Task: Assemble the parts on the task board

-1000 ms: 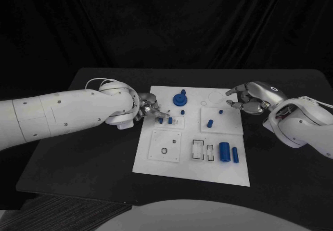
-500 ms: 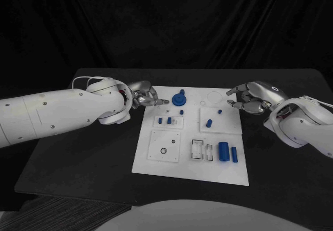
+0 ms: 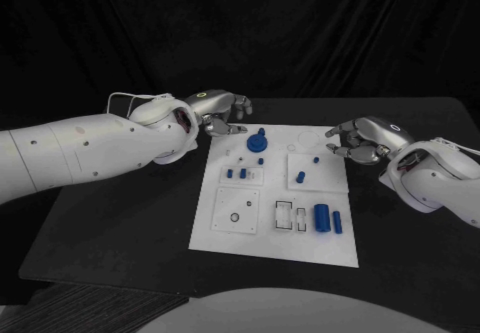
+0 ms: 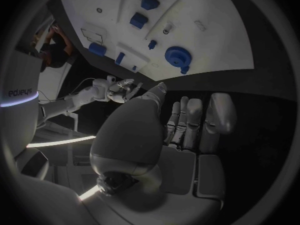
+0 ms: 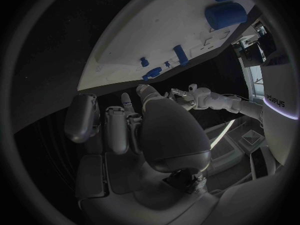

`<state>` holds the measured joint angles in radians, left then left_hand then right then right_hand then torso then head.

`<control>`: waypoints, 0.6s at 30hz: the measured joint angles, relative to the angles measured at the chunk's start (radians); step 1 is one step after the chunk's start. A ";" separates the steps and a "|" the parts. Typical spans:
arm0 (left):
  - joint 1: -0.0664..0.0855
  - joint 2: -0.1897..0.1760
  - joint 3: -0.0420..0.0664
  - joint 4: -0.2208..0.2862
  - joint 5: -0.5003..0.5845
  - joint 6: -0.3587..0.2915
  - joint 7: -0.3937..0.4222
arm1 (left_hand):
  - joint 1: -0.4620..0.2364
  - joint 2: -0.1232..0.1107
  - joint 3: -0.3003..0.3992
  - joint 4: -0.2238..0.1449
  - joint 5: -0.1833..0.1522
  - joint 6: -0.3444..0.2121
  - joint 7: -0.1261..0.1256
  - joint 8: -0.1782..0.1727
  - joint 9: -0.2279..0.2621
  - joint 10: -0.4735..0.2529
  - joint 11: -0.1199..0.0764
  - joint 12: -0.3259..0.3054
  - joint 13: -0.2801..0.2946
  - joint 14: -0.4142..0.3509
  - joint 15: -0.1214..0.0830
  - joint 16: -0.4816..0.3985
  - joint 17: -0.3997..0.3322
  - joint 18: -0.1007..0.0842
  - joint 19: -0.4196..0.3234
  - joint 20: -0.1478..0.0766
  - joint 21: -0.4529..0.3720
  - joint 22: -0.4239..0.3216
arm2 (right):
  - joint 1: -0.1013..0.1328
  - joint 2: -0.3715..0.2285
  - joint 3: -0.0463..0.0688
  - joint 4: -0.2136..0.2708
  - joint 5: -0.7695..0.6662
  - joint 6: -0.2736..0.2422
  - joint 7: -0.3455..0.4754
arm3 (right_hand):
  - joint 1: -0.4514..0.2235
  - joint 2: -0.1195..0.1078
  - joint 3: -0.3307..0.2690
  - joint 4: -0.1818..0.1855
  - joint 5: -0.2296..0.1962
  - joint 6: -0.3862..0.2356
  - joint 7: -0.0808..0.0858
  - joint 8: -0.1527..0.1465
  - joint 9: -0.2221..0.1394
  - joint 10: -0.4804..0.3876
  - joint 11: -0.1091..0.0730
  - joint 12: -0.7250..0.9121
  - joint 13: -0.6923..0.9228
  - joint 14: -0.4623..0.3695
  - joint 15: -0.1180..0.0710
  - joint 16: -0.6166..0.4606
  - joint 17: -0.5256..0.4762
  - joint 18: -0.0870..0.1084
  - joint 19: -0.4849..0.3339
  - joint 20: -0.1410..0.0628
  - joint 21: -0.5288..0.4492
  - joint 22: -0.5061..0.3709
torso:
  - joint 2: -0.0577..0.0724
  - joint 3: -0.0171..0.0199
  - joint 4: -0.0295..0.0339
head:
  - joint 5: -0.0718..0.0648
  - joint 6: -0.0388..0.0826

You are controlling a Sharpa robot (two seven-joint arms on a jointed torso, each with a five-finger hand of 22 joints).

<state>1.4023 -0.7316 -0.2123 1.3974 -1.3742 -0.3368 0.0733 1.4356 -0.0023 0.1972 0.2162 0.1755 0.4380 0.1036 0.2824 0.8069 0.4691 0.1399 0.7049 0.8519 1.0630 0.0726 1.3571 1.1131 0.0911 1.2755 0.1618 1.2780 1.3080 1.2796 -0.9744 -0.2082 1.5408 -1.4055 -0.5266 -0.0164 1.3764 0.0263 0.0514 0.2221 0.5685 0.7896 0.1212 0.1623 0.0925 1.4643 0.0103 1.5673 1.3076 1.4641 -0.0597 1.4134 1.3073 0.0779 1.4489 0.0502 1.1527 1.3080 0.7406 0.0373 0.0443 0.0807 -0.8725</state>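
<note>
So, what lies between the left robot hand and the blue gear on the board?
Nothing: in the head view, only bare board separates the left robot hand from the blue gear.

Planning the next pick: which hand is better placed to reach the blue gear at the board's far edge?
Probably the left. The left hand hovers empty just beside the blue gear, at the task board's far left corner. The right hand sits at the far right corner, farther from it.

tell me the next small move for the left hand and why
Probably lower the left hand toward the blue gear. The hand hovers off the far left corner of the board, holding nothing, with its fingers loosely curled, and the gear is the nearest part. The right hand hovers at the board's far right edge, also holding nothing.
</note>
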 measured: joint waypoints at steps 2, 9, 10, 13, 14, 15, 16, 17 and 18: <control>-0.007 0.011 0.000 -0.019 -0.036 0.000 0.043 | 0.020 -0.016 0.010 -0.014 -0.040 0.064 -0.042 -0.075 -0.137 0.029 -0.034 -0.149 -0.173 0.115 -0.031 -0.008 -0.039 -0.015 0.083 -0.025 0.060 0.000 | 0.000 0.000 0.000 0.000 0.000 0.000 0.000 | 0.000 0.000 0.000 0.000 0.000 0.000 0.000 0.000 0.000 0.000 0.000 0.000 0.000 0.000 0.000 0.000 0.000 0.000 0.000 0.000 0.000 0.000 | 0.001 0.0005 -0.0001 | -0.002 0.000; -0.029 0.053 -0.001 -0.077 -0.190 0.015 0.167 | 0.017 -0.034 -0.044 -0.074 -0.109 0.238 -0.068 -0.186 -0.371 0.075 -0.127 -0.369 -0.472 0.158 -0.111 -0.047 -0.171 -0.015 0.122 -0.080 0.041 0.000 | 0.000 -0.001 0.000 0.002 0.000 0.000 0.001 | 0.000 0.000 0.000 0.000 0.000 0.000 0.000 0.000 0.000 0.000 0.000 0.000 0.000 0.000 0.000 0.000 0.000 0.000 0.000 0.000 0.000 0.000 | 0.006 0.0009 0.0006 | -0.009 0.000; -0.031 0.057 -0.001 -0.082 -0.204 0.018 0.177 | 0.024 -0.041 -0.049 -0.085 -0.109 0.258 -0.069 -0.192 -0.391 0.083 -0.135 -0.383 -0.497 0.163 -0.116 -0.047 -0.181 -0.015 0.126 -0.084 0.041 0.000 | 0.000 -0.001 0.000 0.002 0.000 0.000 0.001 | 0.000 0.000 0.000 0.000 0.000 0.000 0.000 0.000 0.000 0.000 0.000 0.000 0.000 0.000 0.000 0.000 0.000 0.000 0.000 0.000 0.000 0.000 | 0.006 0.0009 0.0007 | -0.009 0.000; -0.036 0.067 -0.001 -0.095 -0.241 0.029 0.203 | 0.026 -0.043 -0.057 -0.097 -0.109 0.293 -0.072 -0.200 -0.431 0.118 -0.139 -0.404 -0.542 0.165 -0.117 -0.047 -0.196 -0.015 0.131 -0.089 0.039 0.000 | 0.000 0.000 0.000 0.002 0.000 0.000 0.001 | 0.000 0.000 0.000 0.000 0.000 0.000 0.000 0.000 0.000 0.000 0.000 0.000 0.000 0.000 0.000 0.000 0.000 0.000 0.000 0.000 0.000 0.000 | 0.008 0.0005 0.0013 | -0.008 0.000; -0.037 0.070 -0.001 -0.099 -0.252 0.033 0.211 | 0.026 -0.043 -0.059 -0.099 -0.109 0.308 -0.069 -0.200 -0.440 0.130 -0.138 -0.404 -0.552 0.165 -0.117 -0.047 -0.202 -0.015 0.133 -0.091 0.036 0.000 | 0.000 0.001 0.000 0.002 0.000 0.000 0.001 | 0.000 0.000 0.000 0.000 0.000 0.000 0.000 0.000 0.000 0.000 0.000 0.000 0.000 0.000 0.000 0.000 0.000 0.000 0.000 0.000 0.000 0.000 | 0.008 0.0001 0.0013 | -0.007 0.000; -0.038 0.072 -0.001 -0.101 -0.259 0.036 0.217 | 0.026 -0.043 -0.059 -0.099 -0.109 0.318 -0.067 -0.200 -0.447 0.139 -0.139 -0.404 -0.560 0.164 -0.117 -0.047 -0.206 -0.015 0.134 -0.092 0.034 0.000 | 0.000 0.001 0.000 0.002 0.000 0.000 0.001 | 0.000 0.000 0.000 0.000 0.000 0.000 0.000 0.000 0.000 0.000 0.000 0.000 0.000 0.000 0.000 0.000 0.000 0.000 0.000 0.000 0.000 0.000 | 0.008 -0.0001 0.0014 | -0.007 0.000; -0.038 0.074 -0.001 -0.103 -0.265 0.039 0.222 | 0.026 -0.043 -0.059 -0.099 -0.109 0.326 -0.066 -0.200 -0.453 0.145 -0.136 -0.404 -0.565 0.165 -0.117 -0.047 -0.208 -0.015 0.134 -0.092 0.034 0.000 | 0.000 0.002 0.000 0.002 0.000 0.000 0.002 | 0.000 0.000 0.000 0.000 0.000 0.000 0.000 0.000 0.000 0.000 0.000 0.000 0.000 0.000 0.000 0.000 0.000 0.000 0.000 0.000 0.000 0.000 | 0.009 -0.0006 0.0013 | -0.005 0.000; -0.038 0.076 -0.001 -0.105 -0.271 0.042 0.226 | 0.026 -0.043 -0.059 -0.099 -0.109 0.335 -0.064 -0.200 -0.458 0.148 -0.133 -0.404 -0.569 0.164 -0.117 -0.047 -0.211 -0.015 0.134 -0.092 0.034 0.000 | 0.000 0.002 0.000 0.002 0.000 0.000 0.002 | 0.000 0.000 0.000 0.000 0.004 0.002 0.002 0.000 0.000 0.000 0.000 0.000 0.000 0.000 0.000 0.000 0.000 0.000 0.000 0.000 0.000 0.000 | 0.010 -0.0011 0.0012 | -0.004 0.000; -0.039 0.079 -0.001 -0.107 -0.277 0.046 0.232 | 0.025 -0.042 -0.059 -0.099 -0.109 0.342 -0.064 -0.200 -0.461 0.153 -0.134 -0.407 -0.573 0.164 -0.117 -0.047 -0.215 -0.015 0.134 -0.092 0.031 0.000 | 0.000 0.003 0.000 0.001 0.000 0.000 0.002 | 0.000 0.000 0.000 0.000 0.004 0.004 0.004 0.000 0.000 0.000 0.000 0.000 0.000 0.000 0.000 0.000 0.000 0.000 0.000 0.000 0.000 0.000 | 0.010 -0.0013 0.0011 | -0.003 0.000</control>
<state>1.3635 -0.6524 -0.2131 1.2908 -1.6510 -0.2913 0.3049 1.4608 -0.0446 0.1383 0.1170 0.0669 0.7801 0.0397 0.0820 0.3457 0.6221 0.0058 0.2976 0.2785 1.2275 -0.0449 1.3105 0.8983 0.0761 1.4098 0.0697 1.3094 1.3078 1.2796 -0.9713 -0.2083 1.5422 -1.4055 -0.5267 -0.0146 1.3764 0.0263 0.0513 0.2221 0.5724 0.7932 0.1248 0.1623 0.0925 1.4643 0.0103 1.5673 1.3076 1.4641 -0.0597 1.4134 1.3073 0.0779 1.4489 0.0502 1.1527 1.3078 0.7509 0.0360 0.0453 0.0776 -0.8726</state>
